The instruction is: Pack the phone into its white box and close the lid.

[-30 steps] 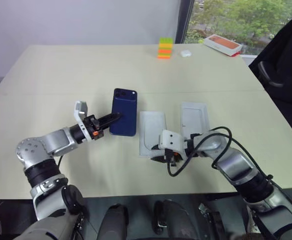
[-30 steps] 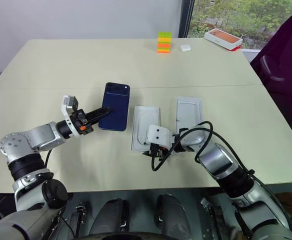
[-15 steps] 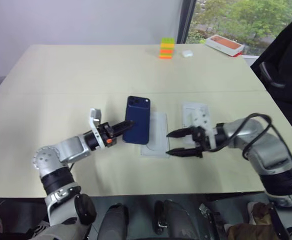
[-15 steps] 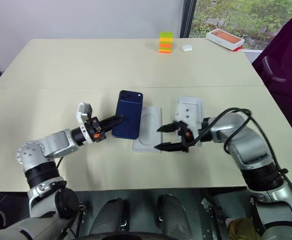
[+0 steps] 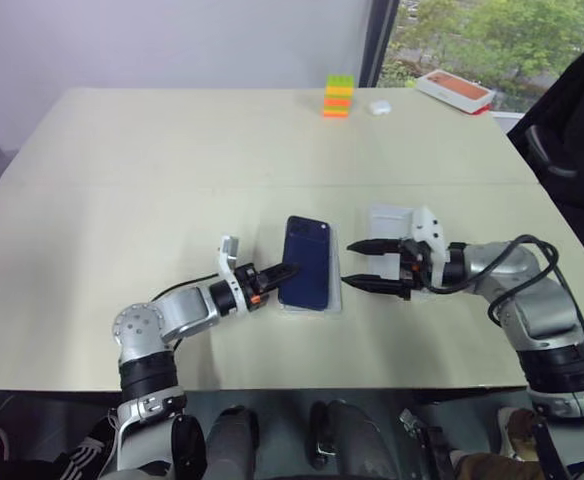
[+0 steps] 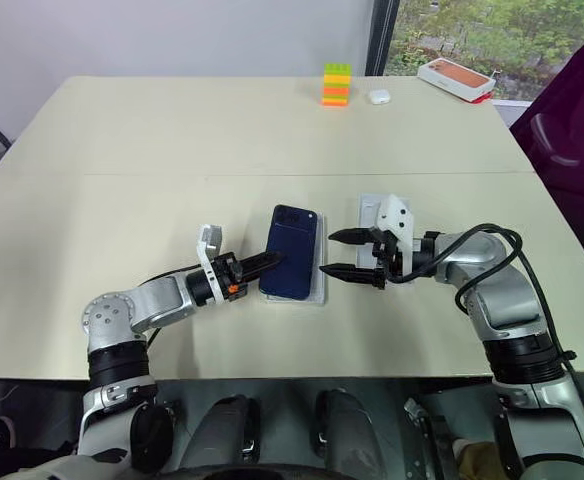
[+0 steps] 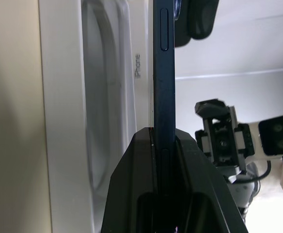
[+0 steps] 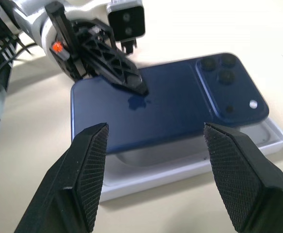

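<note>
- Currently a pale beige table [image 5: 122, 170] is seen, with a seam line across its middle; a light wall stands behind it and a window with green trees at the far right corner.
- At the far edge a stack of coloured blocks [image 5: 336, 97], a small white case [image 5: 375, 106] and an orange-topped box [image 5: 455, 90] are set near one another.
- The phone [image 5: 306, 262] is clamped by the left gripper [image 5: 284, 271] on its near long edge and is held over a white tray with an oval recess [image 8: 190, 160].
- The right gripper [image 5: 353, 263] is kept just beside the phone, its fingers [image 8: 89, 167] spread wide with nothing between them.
- Another white piece [image 5: 386, 222] lies on the table behind the right gripper; box or lid cannot be told.
- In the left wrist view the phone is shown edge-on, apart from the tray.
- In the right wrist view the phone's back and camera cluster are shown.
</note>
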